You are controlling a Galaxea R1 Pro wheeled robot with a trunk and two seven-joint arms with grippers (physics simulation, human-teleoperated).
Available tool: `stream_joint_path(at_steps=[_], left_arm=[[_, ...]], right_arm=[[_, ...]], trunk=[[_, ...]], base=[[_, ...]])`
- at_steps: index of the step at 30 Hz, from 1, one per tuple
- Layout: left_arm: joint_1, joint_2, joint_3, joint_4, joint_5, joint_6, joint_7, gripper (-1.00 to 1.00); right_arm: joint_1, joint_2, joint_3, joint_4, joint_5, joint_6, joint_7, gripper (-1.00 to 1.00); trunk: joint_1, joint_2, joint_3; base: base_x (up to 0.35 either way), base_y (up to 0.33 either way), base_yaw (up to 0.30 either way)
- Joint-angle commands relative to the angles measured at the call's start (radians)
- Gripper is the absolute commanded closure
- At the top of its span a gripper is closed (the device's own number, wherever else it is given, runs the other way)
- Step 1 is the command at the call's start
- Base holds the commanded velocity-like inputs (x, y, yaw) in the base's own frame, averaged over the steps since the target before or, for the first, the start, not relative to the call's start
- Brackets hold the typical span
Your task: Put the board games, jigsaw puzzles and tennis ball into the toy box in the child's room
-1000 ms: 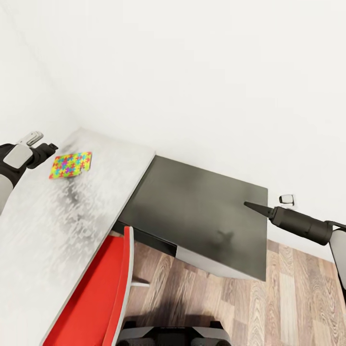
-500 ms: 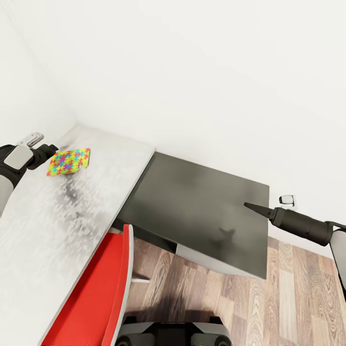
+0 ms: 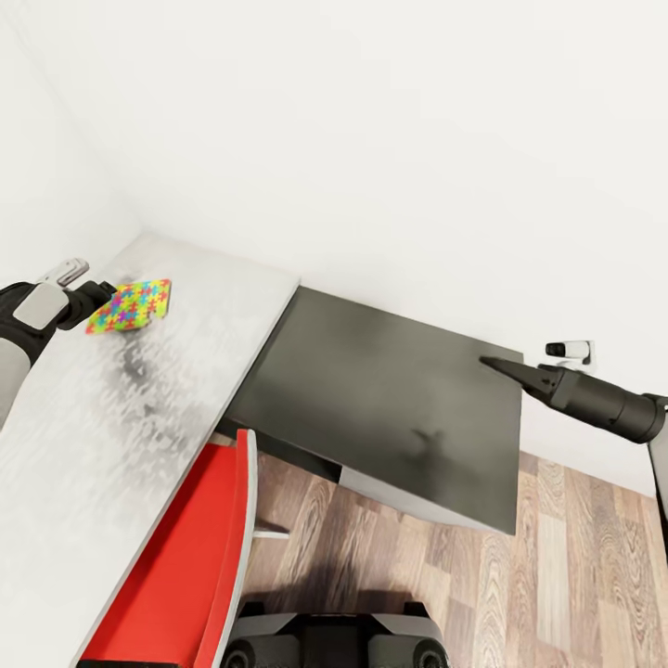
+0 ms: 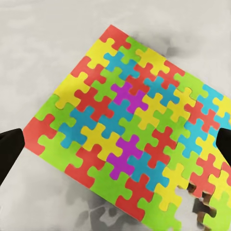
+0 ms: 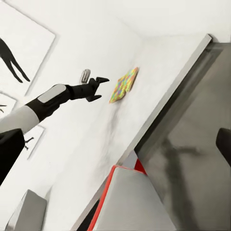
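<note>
Above the pale grey tabletop (image 3: 167,371), the left tool (image 3: 97,295) is hanging open over a thin, flat square jigsaw puzzle (image 3: 130,305) of interlocking yellow, pink, green, blue and orange pieces, which is resting on the surface, with a soft shadow lying below it. From the left wrist camera the puzzle (image 4: 134,134) is spreading out between the two dark fingertips (image 4: 9,149); one corner is showing a ragged gap where pieces look missing or loosened.

Judging by its thinness, the puzzle is likely very light and somewhat floppy, a sheet that could sag, flutter or shed pieces if swung fast. An edge pinch looks workable, though a hold nearer the middle of a side, well away from the ragged corner, would be steadying it better.

Across from it, the right tool (image 3: 496,365) is hanging over the low dark-topped cabinet (image 3: 390,399) with nothing in it; its fingers are standing wide apart. A red chair (image 3: 186,557) is sitting tucked against the tabletop, over wood-plank floor (image 3: 575,575).

The toy box is somewhere outside these views, and the carry is yet to begin.
</note>
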State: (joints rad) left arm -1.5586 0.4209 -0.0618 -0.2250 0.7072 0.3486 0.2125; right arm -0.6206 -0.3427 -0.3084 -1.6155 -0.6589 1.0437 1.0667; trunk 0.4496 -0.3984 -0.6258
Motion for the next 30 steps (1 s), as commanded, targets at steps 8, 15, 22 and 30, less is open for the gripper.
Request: stream_joint_path(at_steps=[8, 15, 22, 30], left_arm=[[0.000, 0.001, -0.007, -0.002, 0.010, 0.003, 0.007, -1.00], [0.000, 0.002, -0.007, -0.002, 0.009, 0.003, 0.007, -1.00], [0.000, 0.002, -0.007, -0.002, 0.009, 0.003, 0.007, -1.00], [0.000, 0.003, -0.007, -0.002, 0.009, 0.003, 0.007, -1.00]], right_arm=[[-0.009, 0.002, 0.003, 0.000, -0.018, 0.003, 0.017, -1.00], [-0.008, 0.002, 0.004, 0.000, -0.021, 0.003, 0.019, -1.00], [-0.008, 0.005, 0.005, 0.000, -0.022, 0.003, 0.018, -1.00], [-0.006, 0.009, 0.005, 0.000, -0.022, 0.003, 0.018, -1.00]], trunk=[[0.000, -0.002, -0.014], [0.000, -0.002, -0.026], [0.000, -0.002, -0.037], [0.000, -0.002, -0.051]], base=[[0.000, 0.000, 0.000], [0.000, 0.000, 0.000], [0.000, 0.000, 0.000], [0.000, 0.000, 0.000]])
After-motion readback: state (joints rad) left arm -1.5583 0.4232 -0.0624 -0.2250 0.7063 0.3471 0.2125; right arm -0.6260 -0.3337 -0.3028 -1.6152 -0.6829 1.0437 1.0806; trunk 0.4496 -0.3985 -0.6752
